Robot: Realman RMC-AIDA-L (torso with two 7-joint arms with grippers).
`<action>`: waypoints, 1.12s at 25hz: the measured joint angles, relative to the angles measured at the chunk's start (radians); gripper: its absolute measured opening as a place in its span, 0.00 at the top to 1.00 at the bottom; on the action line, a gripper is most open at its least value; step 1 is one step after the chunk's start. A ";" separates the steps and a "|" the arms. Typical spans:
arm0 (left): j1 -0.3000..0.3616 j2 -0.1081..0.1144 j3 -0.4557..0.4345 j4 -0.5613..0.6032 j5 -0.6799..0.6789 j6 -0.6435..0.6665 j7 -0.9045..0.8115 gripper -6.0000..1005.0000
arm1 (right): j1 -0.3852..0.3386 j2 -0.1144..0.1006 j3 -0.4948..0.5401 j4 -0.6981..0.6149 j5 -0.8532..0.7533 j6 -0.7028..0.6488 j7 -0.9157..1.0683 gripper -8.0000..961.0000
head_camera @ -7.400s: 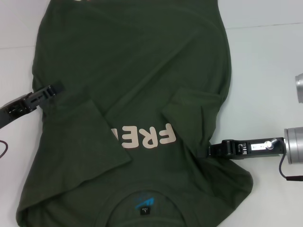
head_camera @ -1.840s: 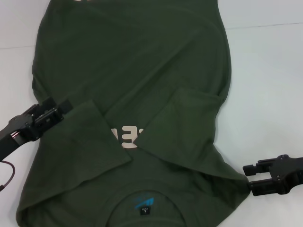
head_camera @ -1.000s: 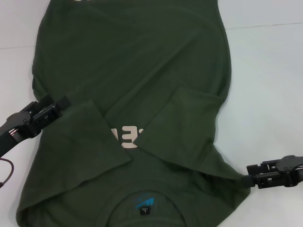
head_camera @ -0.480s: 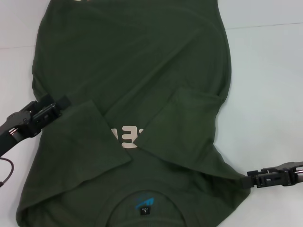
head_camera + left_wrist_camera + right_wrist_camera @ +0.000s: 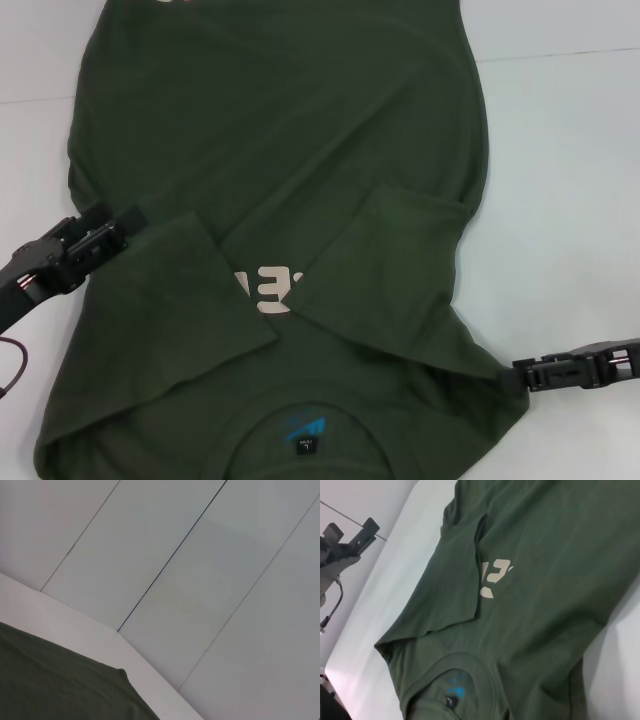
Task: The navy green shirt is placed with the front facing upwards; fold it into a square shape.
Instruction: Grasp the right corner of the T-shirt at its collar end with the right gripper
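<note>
The navy green shirt [image 5: 300, 150] lies flat on the white table, collar toward me, with both sleeves folded in over the chest. The right sleeve flap [image 5: 390, 270] covers most of the pale lettering [image 5: 268, 288]. The blue-and-black neck label [image 5: 305, 432] shows inside the collar. My left gripper [image 5: 118, 220] rests open at the shirt's left edge, beside the left sleeve fold. My right gripper [image 5: 500, 378] is turned edge-on, low over the table, open, its tip touching the shirt's right shoulder edge. The right wrist view shows the shirt [image 5: 545, 580], the lettering [image 5: 495, 575] and the left gripper [image 5: 362, 532] far off.
White table [image 5: 570, 200] extends bare to the right of the shirt and in a narrow strip on the left. The left wrist view shows only a shirt corner [image 5: 50, 680], the table edge and grey wall panels [image 5: 200, 580]. A cable [image 5: 8, 355] hangs near the left arm.
The right sleeve, bunched earlier, now lies folded over the lettering. Over the last second the right gripper rolled edge-on and slid left to the shoulder edge. The left gripper barely moved.
</note>
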 joint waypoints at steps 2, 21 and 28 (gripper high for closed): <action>0.000 0.000 0.000 0.000 0.000 -0.001 0.000 0.12 | 0.004 0.000 -0.001 0.011 -0.001 0.008 0.003 0.24; 0.002 0.000 -0.001 0.000 0.000 -0.016 0.000 0.12 | 0.027 -0.013 -0.004 0.085 0.000 0.063 0.040 0.58; 0.005 0.000 -0.012 0.000 0.000 -0.017 0.000 0.12 | 0.024 -0.014 -0.004 0.086 0.000 0.056 0.048 0.78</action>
